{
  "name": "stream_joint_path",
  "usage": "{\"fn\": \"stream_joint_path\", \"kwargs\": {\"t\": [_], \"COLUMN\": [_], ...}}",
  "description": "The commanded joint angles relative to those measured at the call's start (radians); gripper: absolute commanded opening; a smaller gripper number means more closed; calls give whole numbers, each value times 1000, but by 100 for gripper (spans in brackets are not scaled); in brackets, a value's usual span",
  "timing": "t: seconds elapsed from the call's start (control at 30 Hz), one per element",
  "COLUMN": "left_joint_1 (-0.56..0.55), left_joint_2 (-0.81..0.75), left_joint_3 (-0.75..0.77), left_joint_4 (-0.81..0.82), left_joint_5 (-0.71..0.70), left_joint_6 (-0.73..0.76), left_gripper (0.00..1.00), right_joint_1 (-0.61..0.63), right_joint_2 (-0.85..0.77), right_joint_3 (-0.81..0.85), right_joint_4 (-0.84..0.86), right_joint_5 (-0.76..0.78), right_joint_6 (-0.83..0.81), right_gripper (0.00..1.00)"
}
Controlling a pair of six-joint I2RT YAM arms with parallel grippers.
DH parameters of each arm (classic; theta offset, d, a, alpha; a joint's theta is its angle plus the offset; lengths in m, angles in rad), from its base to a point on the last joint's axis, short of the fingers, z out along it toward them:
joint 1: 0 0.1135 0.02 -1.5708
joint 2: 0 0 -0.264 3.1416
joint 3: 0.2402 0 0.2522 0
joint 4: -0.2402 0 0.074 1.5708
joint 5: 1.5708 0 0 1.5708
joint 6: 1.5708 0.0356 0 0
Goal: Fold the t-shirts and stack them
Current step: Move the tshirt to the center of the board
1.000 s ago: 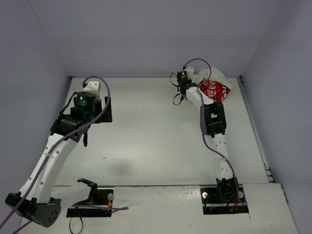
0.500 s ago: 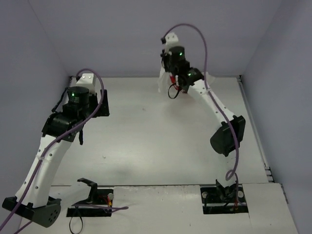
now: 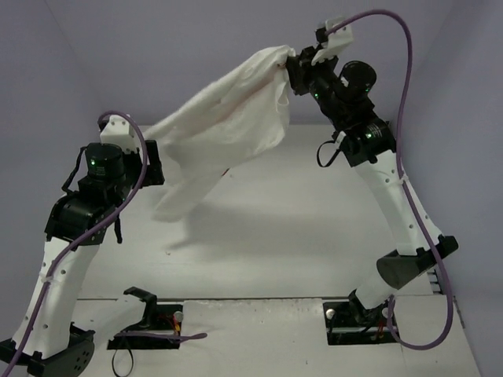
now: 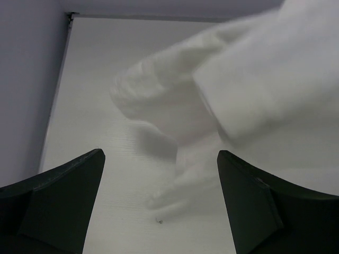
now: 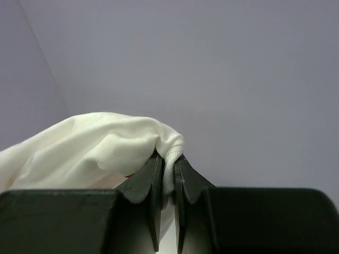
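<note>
R pincer [image 5: 168, 159] clenched on edge of white t-shirt [image 3: 228, 126], which I hold high over table [image 3: 314, 220]; cloth drapes down and leftward in top view. L pincer [image 4: 160, 156] spread wide, nothing btwn its fingers, shirt hanging just ahead of it.

White table [image 3: 275, 228], one tiny dark speck [image 3: 167, 253] on it
</note>
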Motion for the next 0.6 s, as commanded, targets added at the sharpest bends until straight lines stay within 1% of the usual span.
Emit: {"fn": "stream_joint_path", "kwargs": {"t": [0.0, 0.07, 0.13, 0.17, 0.2, 0.23, 0.27, 0.3, 0.33, 0.37, 0.4, 0.43, 0.47, 0.5, 0.53, 0.57], "left_joint_1": [0, 0, 0, 0, 0, 0, 0, 0, -1, -2, -3, -3, -3, -2, -1, -1], "left_joint_2": [12, 31, 45, 58, 75, 86, 96, 104, 116, 125, 134, 141, 146, 156, 172, 191], "left_joint_3": [-45, -76, -103, -126, -152, -157, -176, -192, -208, -226, -256, -295, -310, -331, -356, -362], "left_joint_4": [28, 28, 30, 31, 31, 33, 35, 39, 59, 76, 100, 124, 145, 174, 198, 200], "left_joint_5": [15, 30, 39, 50, 59, 68, 77, 91, 122, 141, 149, 154, 155, 147, 135, 125], "left_joint_6": [1, -5, -13, -21, -28, -29, -44, -56, -71, -85, -98, -109, -118, -129, -146, -172], "left_gripper": [84, 84, 84, 84, 84, 84, 84, 84, 84, 84, 84, 84, 84, 84, 84, 84], "right_joint_1": [-40, -68, -122, -171, -201, -230, -249, -258, -262, -262, -262, -262, -262, -263, -263, -262], "right_joint_2": [-77, -143, -197, -219, -230, -234, -236, -236, -235, -237, -251, -266, -277, -290, -301, -305], "right_joint_3": [-360, -554, -687, -777, -865, -881, -919, -941, -949, -951, -952, -948, -946, -937, -924, -919], "right_joint_4": [49, 47, 37, 8, -17, -22, -68, -96, -138, -162, -167, -167, -165, -162, -161, -164], "right_joint_5": [189, 264, 322, 339, 330, 327, 333, 353, 382, 413, 439, 432, 424, 381, 324, 289], "right_joint_6": [160, 255, 333, 400, 428, 441, 446, 437, 424, 414, 383, 352, 327, 274, 219, 200], "right_gripper": [0, 0, 1, 11, 38, 44, 62, 75, 87, 93, 96, 97, 95, 91, 83, 75]}}
